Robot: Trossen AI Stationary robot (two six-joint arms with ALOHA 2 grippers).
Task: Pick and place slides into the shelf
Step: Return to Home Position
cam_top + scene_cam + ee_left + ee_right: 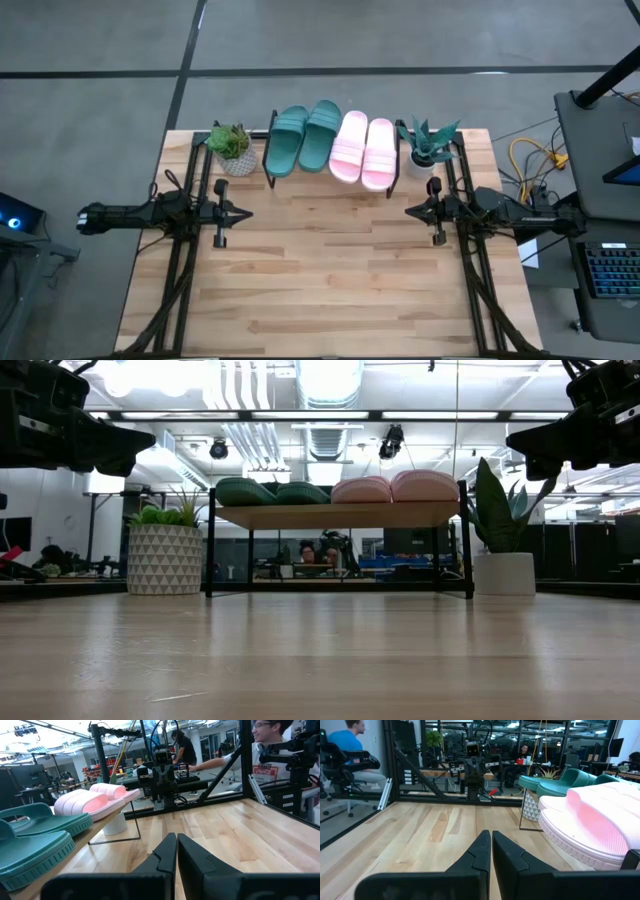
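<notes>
Sitting four abreast on the rack: every sandal up top, both arms clear of it.

Two dark green slides (305, 138) and two light pink slides (363, 150) lie side by side, touching, on the plank top of the shelf (340, 516), with the green pair toward the left arm's side and the pink pair toward the right's. The shelf stands at the far edge of the wooden table (330, 285), between a leafy potted plant (233, 150) in a patterned pot and a spiky plant (430, 148) in a plain white pot. Left gripper (246, 213) hangs above the table on its own side, pointing inward, well apart from the shelf; its fingers are pressed together on nothing. Right gripper (408, 210) faces it from the opposite side at the same height, with its jaws likewise closed and empty.
</notes>
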